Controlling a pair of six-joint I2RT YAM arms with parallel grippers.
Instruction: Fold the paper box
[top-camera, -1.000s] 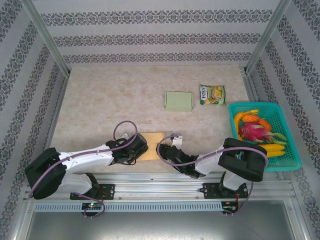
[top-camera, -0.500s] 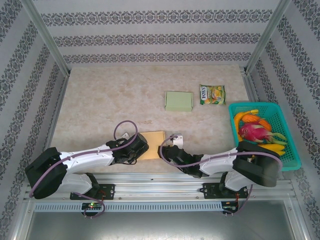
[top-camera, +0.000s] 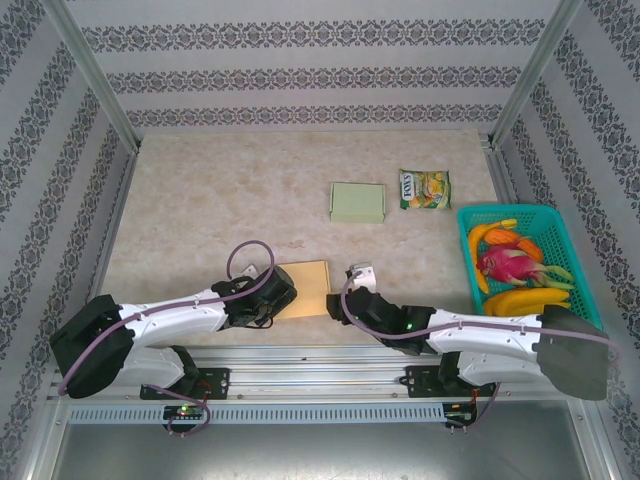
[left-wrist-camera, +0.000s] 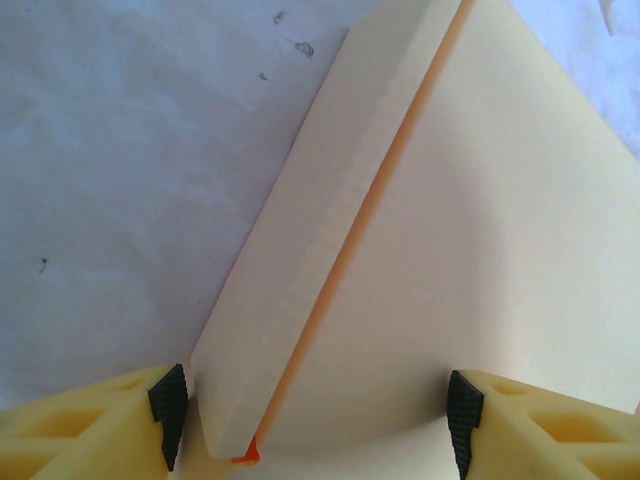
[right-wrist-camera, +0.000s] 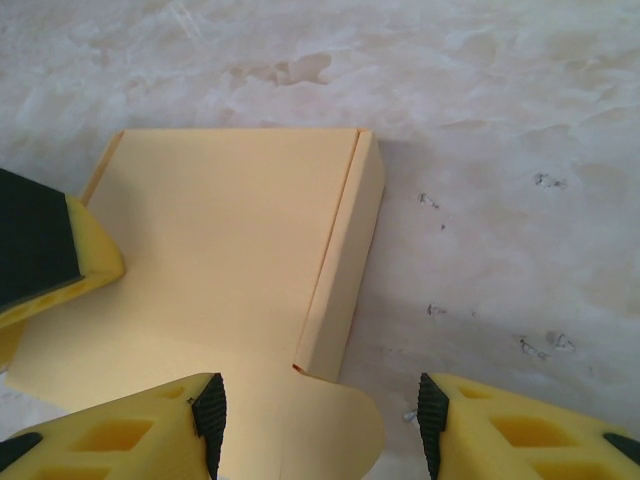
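While the left gripper (left-wrist-camera: 317, 415) hangs low over the paper box (left-wrist-camera: 480, 250), we see its jaws partly closed and clasping it. One black pad sits just beside the end of a raised flap (left-wrist-camera: 340, 200), and the other sits over the flat panel. An orange line runs along the crease of that flap.

From the right wrist we find the right gripper (right-wrist-camera: 320, 415) parted, with nothing held. Its yellow fingers (right-wrist-camera: 520, 430) stand on either side of the near end of an upright flap, though we cannot tell whether it is the same one. A finger of the left gripper shows at the far left of that view, over the box's panel.

From above, the box lies mostly flat on the tabletop (top-camera: 220, 200), close to the near edge, with the left gripper at its left side and the right gripper at its right. Farther back, well apart from it, we see a pale green box (top-camera: 357, 202) and a snack packet (top-camera: 425, 188) just beside each other. To the right stands a teal basket (top-camera: 510, 209) with bananas (top-camera: 525, 300) and a pink dragon fruit (top-camera: 505, 265) in it.
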